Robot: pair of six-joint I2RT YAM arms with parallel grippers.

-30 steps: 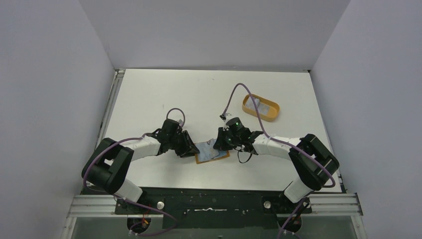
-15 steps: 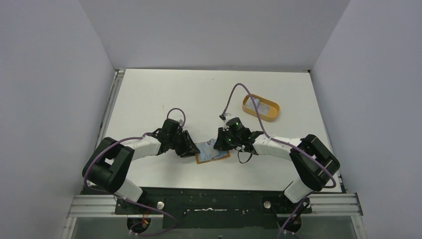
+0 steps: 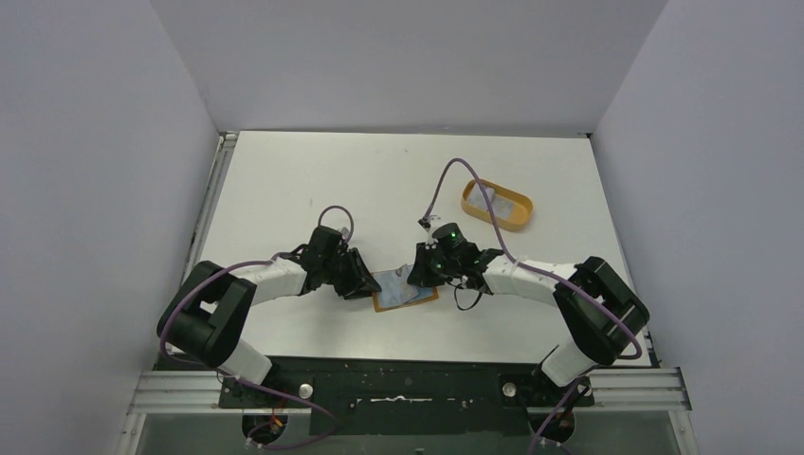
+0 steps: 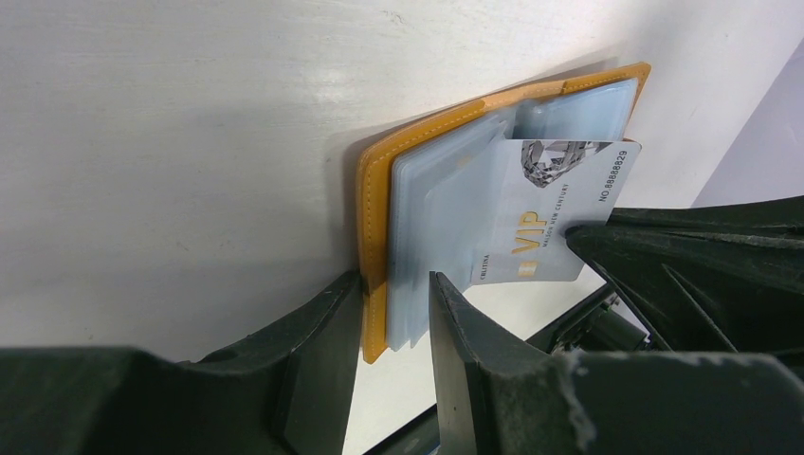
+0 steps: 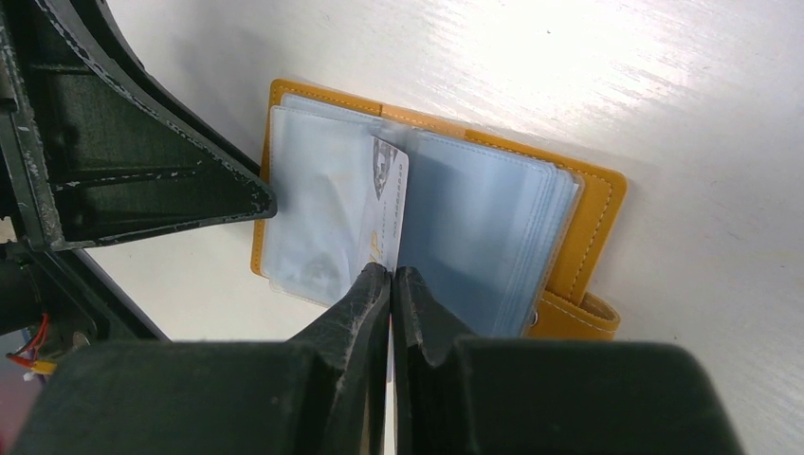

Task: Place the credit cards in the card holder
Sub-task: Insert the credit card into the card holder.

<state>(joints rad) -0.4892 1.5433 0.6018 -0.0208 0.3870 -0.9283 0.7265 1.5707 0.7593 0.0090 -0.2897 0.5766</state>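
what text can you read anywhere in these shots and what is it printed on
"VIP": gold letters on the credit card gripped by the right gripper.
"NO 8888829": dark print along that card's edge.
Small print beside "VIP" and at the card's corner: too small to read.
Card holder: no text visible.
Orange tray: too small to tell.
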